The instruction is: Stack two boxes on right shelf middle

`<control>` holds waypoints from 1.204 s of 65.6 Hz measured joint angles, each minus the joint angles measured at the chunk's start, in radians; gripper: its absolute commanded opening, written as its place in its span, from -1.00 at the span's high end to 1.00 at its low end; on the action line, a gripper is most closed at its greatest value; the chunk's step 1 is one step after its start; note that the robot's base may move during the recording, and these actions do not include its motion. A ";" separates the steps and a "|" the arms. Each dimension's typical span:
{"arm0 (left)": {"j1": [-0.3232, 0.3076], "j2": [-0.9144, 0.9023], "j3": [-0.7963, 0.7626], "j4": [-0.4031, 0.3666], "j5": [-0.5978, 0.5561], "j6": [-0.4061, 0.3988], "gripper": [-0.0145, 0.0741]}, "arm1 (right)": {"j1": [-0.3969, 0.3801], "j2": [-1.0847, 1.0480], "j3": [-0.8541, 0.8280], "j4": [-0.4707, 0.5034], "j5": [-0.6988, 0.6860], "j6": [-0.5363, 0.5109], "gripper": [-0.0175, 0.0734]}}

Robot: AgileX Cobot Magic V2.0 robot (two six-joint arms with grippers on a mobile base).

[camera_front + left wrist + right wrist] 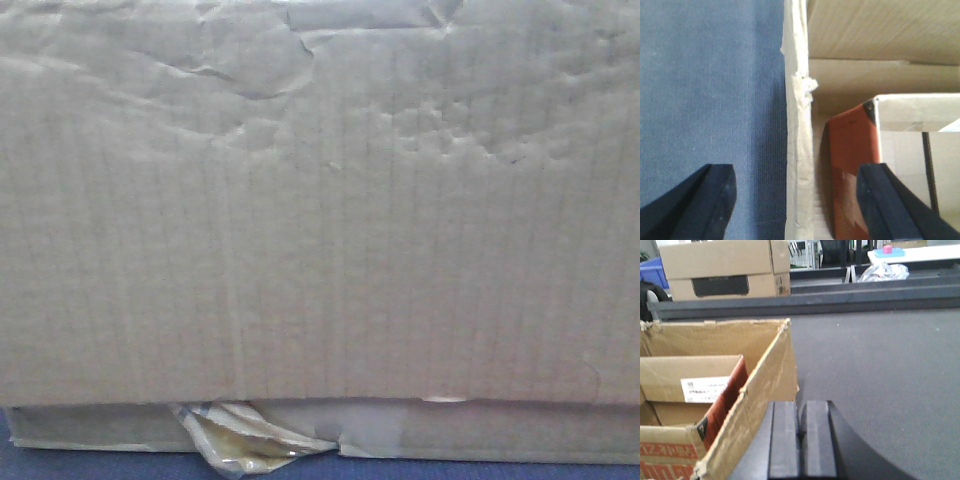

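A creased cardboard box (320, 220) blocks the front view from edge to edge, with a flatter taped box (500, 430) below it. The left gripper (796, 200) straddles the wall (799, 140) of an open cardboard box (880, 30), jaws apart. Outside that wall lies bare grey tabletop (710, 90). Inside, a red-brown inner carton (850, 145) crowds the gap. Right of this box the tabletop lies free up to a raised dark rail (840, 302).

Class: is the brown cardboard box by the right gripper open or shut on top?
Open. The cardboard box shows no flaps over it, and a smaller labelled box sits visible inside it.
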State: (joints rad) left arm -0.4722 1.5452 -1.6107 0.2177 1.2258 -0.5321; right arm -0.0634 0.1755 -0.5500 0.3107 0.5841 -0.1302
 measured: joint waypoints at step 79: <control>0.000 0.002 0.033 0.015 0.000 0.005 -0.25 | 0.337 1.170 -1.000 -0.397 0.632 0.506 0.92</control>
State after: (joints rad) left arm -0.4722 1.5475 -1.5776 0.2327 1.2258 -0.5267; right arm 0.2740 1.3455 -1.5498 -0.0867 1.2156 0.3754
